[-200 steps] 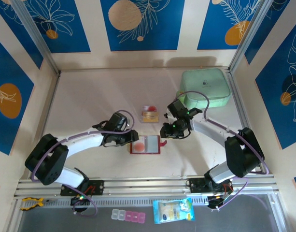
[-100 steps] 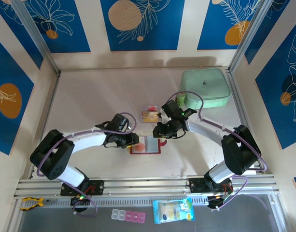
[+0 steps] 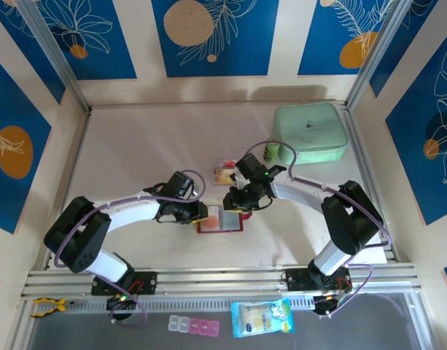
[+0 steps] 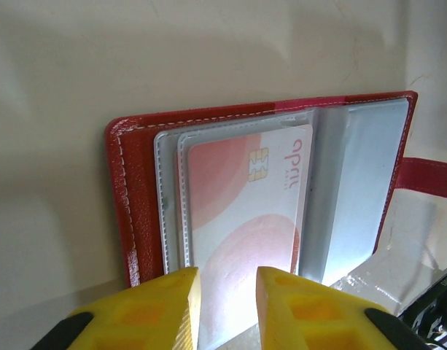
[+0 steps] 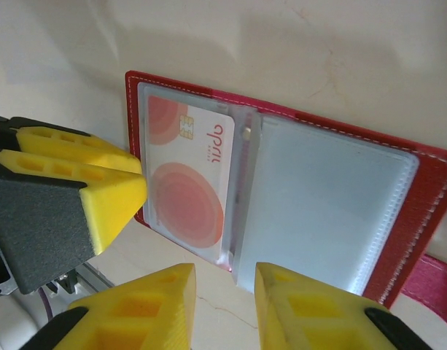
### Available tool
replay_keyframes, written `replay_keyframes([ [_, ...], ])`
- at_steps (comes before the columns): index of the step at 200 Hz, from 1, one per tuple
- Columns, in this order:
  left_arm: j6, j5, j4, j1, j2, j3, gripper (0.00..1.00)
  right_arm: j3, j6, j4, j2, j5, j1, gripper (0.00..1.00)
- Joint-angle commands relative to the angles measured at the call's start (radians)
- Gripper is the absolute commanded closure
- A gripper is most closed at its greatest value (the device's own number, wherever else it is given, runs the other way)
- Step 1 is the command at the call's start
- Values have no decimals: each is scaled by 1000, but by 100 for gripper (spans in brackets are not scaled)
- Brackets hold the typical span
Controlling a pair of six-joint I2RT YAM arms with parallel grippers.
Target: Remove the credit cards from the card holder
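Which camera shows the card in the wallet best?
The right wrist view: the whole red-and-white card shows in its clear sleeve, chip and print sharp. The left wrist view is close, but the fingers hide its near end. From the top, the wallet is too small to show it.

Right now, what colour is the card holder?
The card holder is red; left wrist view shows best.

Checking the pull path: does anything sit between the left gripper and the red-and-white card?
The clear sleeve of the card holder covers the red-and-white card; otherwise nothing visible lies between it and the left gripper.
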Motion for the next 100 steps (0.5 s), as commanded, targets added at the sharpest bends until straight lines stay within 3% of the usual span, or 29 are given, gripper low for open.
replay_keyframes([
  [1,28,-19,-33,6,9,34,79,24,27,28,27,-41,12,72],
  [34,38,-43,-45,5,15,40,91,31,38,50,66,-52,28,72],
  [100,69,-83,-88,7,25,40,95,49,53,75,120,-55,49,72],
])
